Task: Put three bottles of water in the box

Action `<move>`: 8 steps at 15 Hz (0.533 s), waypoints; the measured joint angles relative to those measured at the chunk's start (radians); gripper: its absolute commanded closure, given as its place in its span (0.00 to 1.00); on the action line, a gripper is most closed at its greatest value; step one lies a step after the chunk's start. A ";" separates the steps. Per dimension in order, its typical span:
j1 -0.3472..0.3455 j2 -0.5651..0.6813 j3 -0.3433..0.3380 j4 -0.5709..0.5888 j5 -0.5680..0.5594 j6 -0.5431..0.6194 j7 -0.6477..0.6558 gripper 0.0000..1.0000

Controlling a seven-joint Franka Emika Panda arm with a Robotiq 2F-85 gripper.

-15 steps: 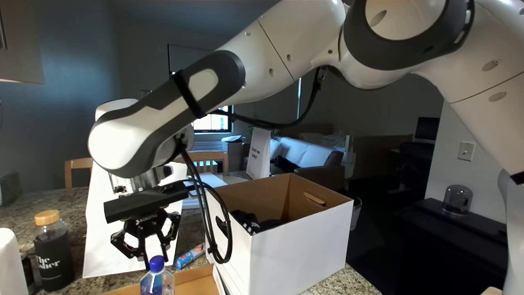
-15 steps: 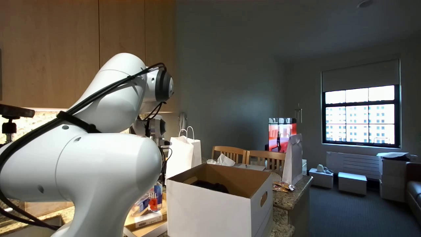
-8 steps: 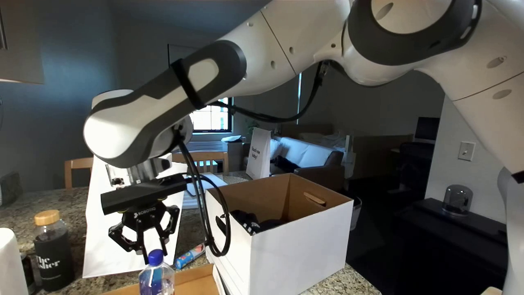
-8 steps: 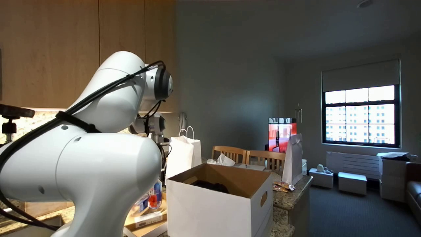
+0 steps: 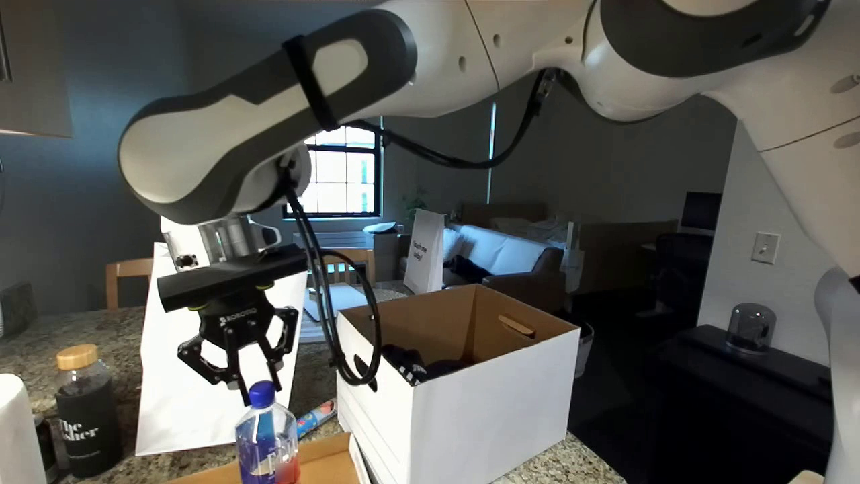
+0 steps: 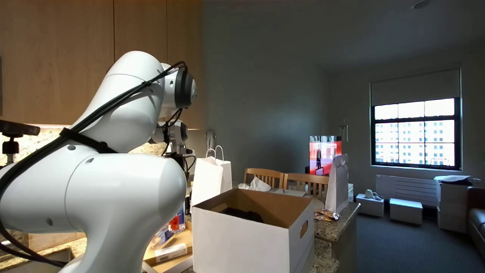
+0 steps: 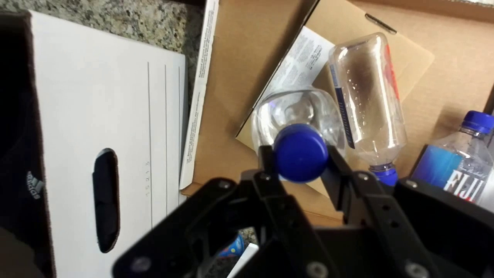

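Observation:
My gripper (image 5: 261,394) is shut on the blue cap of a clear water bottle (image 5: 267,440) and holds it upright above a shallow cardboard tray (image 5: 329,458). In the wrist view the fingers (image 7: 301,154) press both sides of the cap, with the bottle's body (image 7: 297,110) below. A second bottle (image 7: 368,100) lies in the tray. A third bottle (image 7: 459,162) with a blue FIJI label lies at the right edge, partly cut off. The open white box (image 5: 490,410) stands beside the tray and holds dark cloth (image 5: 443,368). It also shows in an exterior view (image 6: 242,242).
A small flat carton (image 7: 409,65) lies in the tray. A white paper bag (image 6: 212,178) stands behind the gripper. A dark jar with wooden lid (image 5: 87,423), a white roll (image 5: 17,430) and a blue tube (image 5: 316,418) are on the counter.
My gripper and arm have risen, and the held bottle has come up with them, showing more of its body. The box and tray have not moved.

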 measured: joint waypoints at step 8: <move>0.000 -0.091 0.000 0.014 -0.001 -0.111 0.000 0.89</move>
